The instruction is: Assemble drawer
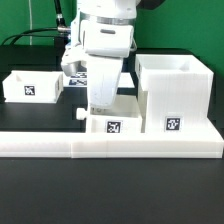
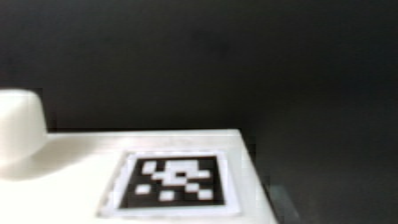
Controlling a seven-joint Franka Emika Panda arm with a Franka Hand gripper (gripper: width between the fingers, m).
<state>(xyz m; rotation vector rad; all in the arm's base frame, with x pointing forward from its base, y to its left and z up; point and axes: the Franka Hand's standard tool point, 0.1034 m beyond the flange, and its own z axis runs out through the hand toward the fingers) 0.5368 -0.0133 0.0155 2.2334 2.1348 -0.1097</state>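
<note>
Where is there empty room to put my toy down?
Free: the black table between the tray at the exterior view's left and the low border wall, and the strip in front of that wall. Crowded: the middle, where the arm hangs over the small tray, right beside the big housing.

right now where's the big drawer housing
The housing stands on the exterior view's right, just behind the border wall, with a small tray close beside it toward the exterior view's left.
</note>
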